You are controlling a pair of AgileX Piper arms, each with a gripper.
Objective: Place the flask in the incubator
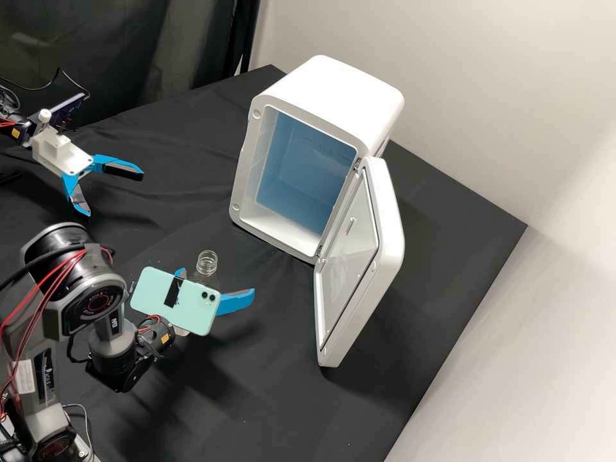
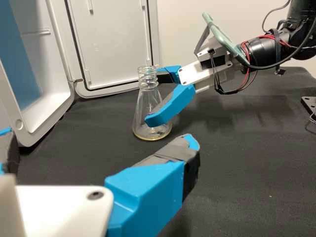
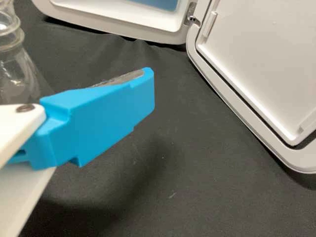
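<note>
Closest in the high view is the right arm (image 1: 70, 289), its dark grey joint low at the left, with a mint-green phone (image 1: 176, 300) fixed at the wrist. Past the phone, the right end effector (image 1: 215, 282) has its blue fingers spread to either side of the flask (image 1: 206, 262). The flask stands upright on the black tabletop (image 1: 417, 212), just in front of the incubator (image 1: 333, 96) and outside it. The incubator's door (image 1: 366, 256) is swung wide, showing a pale blue inside. Farther back at the left, the left end effector (image 1: 110, 190) hangs over the tabletop with its fingers wide apart, well away from the flask.

In the left wrist view that arm's own blue finger (image 2: 153, 182) lies nearest. Beyond it the clear flask (image 2: 150, 111) sits between the other arm's fingers (image 2: 168, 106), one crossing in front of its body and one behind its neck. I cannot tell whether they touch the glass.

In the right wrist view a blue finger (image 3: 98, 118) sits beside the flask (image 3: 12, 59), with the open door (image 3: 256, 64) beyond.
</note>
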